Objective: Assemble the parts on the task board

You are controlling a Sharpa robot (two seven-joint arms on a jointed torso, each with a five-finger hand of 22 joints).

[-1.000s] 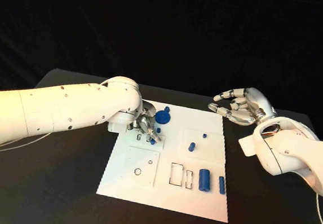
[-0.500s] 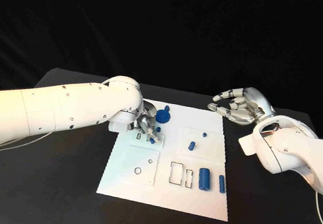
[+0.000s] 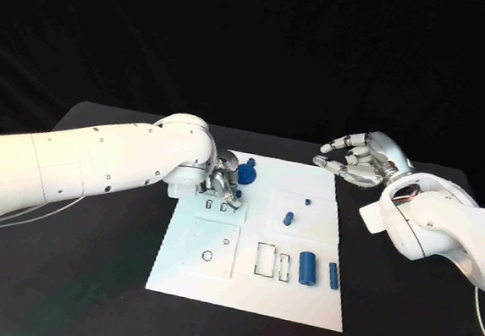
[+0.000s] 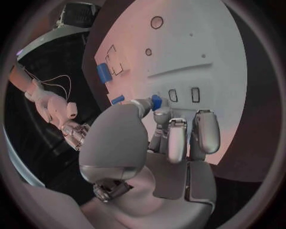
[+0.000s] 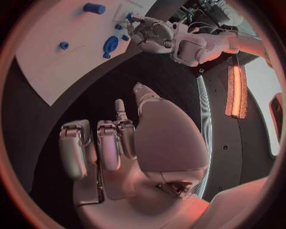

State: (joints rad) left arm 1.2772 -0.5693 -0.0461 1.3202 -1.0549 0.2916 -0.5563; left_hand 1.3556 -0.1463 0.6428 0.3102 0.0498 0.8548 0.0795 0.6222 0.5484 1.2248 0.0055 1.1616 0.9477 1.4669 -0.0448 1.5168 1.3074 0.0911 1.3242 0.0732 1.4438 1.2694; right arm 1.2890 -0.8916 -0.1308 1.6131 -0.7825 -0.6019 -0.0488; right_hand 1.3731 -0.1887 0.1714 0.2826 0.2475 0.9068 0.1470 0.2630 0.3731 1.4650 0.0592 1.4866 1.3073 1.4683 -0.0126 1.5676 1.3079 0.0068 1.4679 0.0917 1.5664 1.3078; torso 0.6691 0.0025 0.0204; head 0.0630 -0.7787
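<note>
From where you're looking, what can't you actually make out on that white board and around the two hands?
- Head view: the left hand covers part of the board beneath it; whether a part sits seated there is hidden.
- Left wrist view: a small blue part at the fingertips is half covered by the fingers, so its shape is unclear.
- Right wrist view: the right hand blocks the table below it.
</note>
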